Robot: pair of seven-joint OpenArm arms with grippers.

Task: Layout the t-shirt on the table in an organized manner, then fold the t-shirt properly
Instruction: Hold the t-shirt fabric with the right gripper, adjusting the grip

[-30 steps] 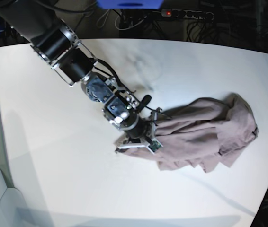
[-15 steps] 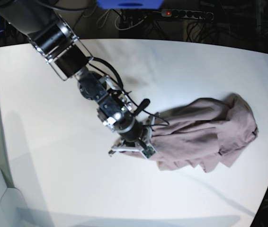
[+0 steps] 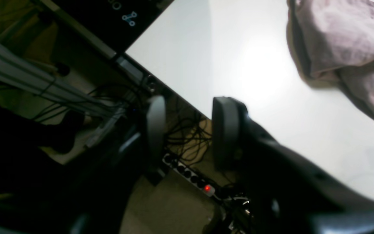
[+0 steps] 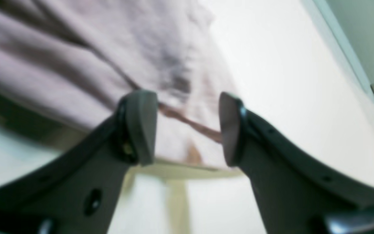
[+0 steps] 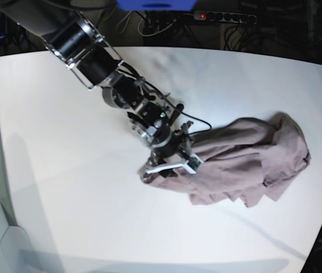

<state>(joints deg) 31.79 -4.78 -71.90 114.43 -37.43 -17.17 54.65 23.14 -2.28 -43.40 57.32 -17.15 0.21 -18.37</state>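
Right gripper [image 4: 187, 130] jaws parted since earlier | t-shirt [image 4: 76, 58] blurred | left gripper [image 3: 187, 130] parted, empty

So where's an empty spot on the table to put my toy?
The table is bare left of and in front of the right gripper, and along the far edge behind the t-shirt. It is crowded where shirt and gripper meet.

- Right arm [image 5: 90, 54]: black cylindrical segments ringed with silver metal bands, thin black cables looping along the wrist.
- Right end effector [image 4: 188, 128]: dark grey curved fingers [image 4: 141, 126] with small round holes.
- Left end effector [image 3: 187, 133]: dark, rounded finger pads [image 3: 224, 130].
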